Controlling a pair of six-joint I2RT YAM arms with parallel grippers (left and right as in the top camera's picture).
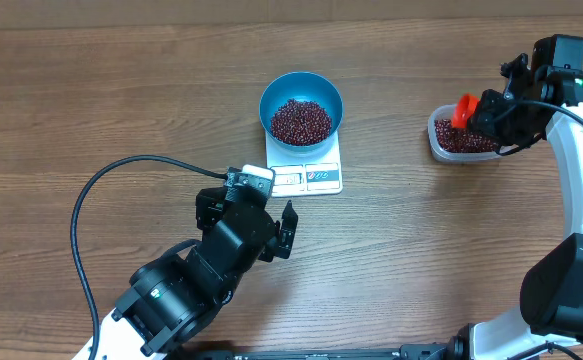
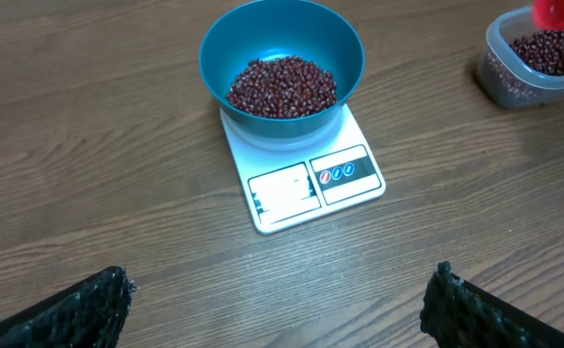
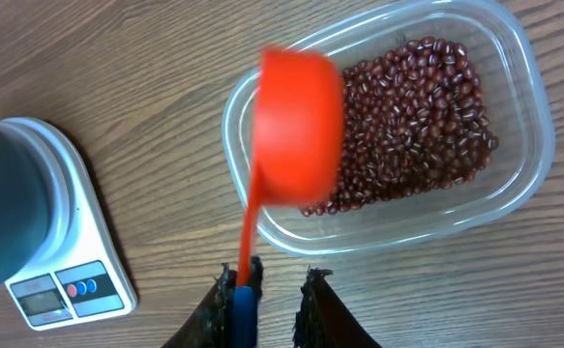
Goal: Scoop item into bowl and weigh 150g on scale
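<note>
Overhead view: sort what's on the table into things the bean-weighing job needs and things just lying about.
Belongs to the job:
- beans, heaped in the bowl, with more in the tub
- blue bowl, sitting on the scale
- scale
- clear tub
- orange scoop, over the tub

Just lying about:
- nothing

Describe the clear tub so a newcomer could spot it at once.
From the white scale in the middle of the wooden table, look toward the right arm. There sits the clear tub, rectangular with rounded corners, holding dark red beans. Unlike the round blue bowl on the scale, it is see-through.
</note>
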